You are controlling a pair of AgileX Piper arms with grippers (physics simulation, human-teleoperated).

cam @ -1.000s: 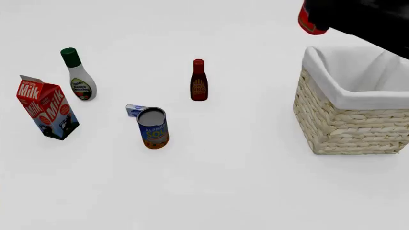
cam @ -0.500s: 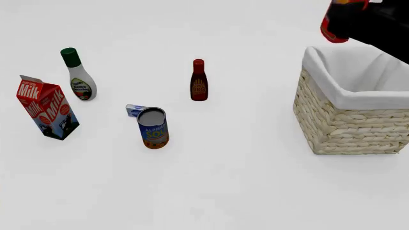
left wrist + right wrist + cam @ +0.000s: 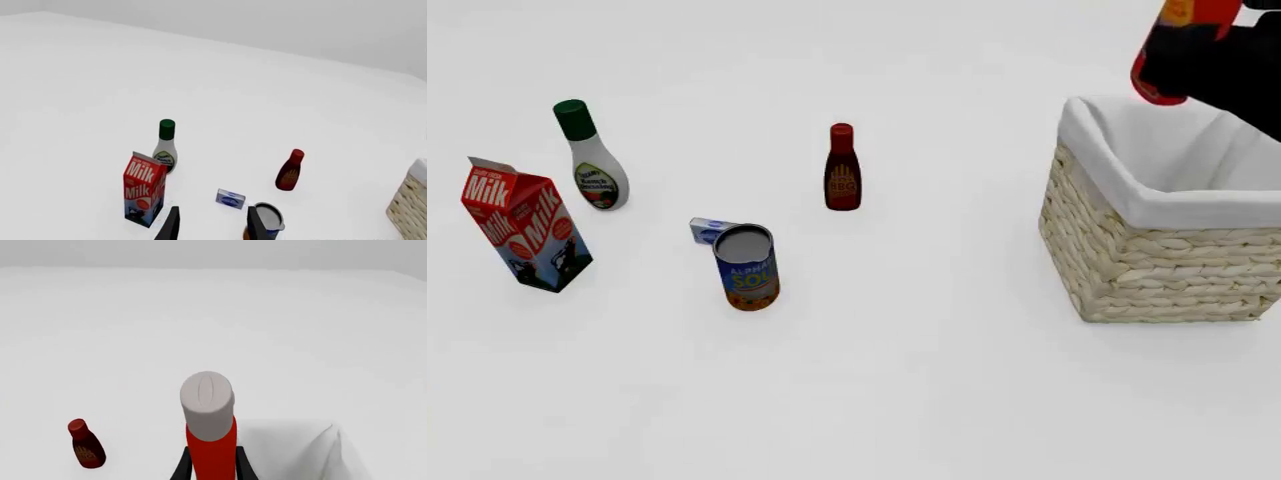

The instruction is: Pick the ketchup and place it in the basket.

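Ketchup, the bright red-orange plastic bottle [image 3: 1169, 58] with its white cap, hangs in the air pinched in my right gripper [image 3: 212, 465], whose two dark fingers [image 3: 183, 469] press against its sides low on the body, well below the cap. Seen from the front, the bottle sits at the upper right, above the far rim of the large square pale-straw wicker basket [image 3: 1154, 265] with the white cloth lining folded over its edge; it is clear of the cloth. My right arm shows behind it only as a dark mass, so the fingers themselves are readable in the wrist view alone.

My left gripper [image 3: 210, 225] hangs well apart from all this, its fingers spread with nothing between them.

Standing on the white desk [image 3: 868, 400] are a dark maroon sauce bottle with a red cap [image 3: 842, 168], a white dressing bottle with a green cap [image 3: 593, 157], a red milk carton [image 3: 525, 225], a blue-and-orange soup can [image 3: 747, 267] and, just behind the can, a small blue-and-white box [image 3: 707, 231].
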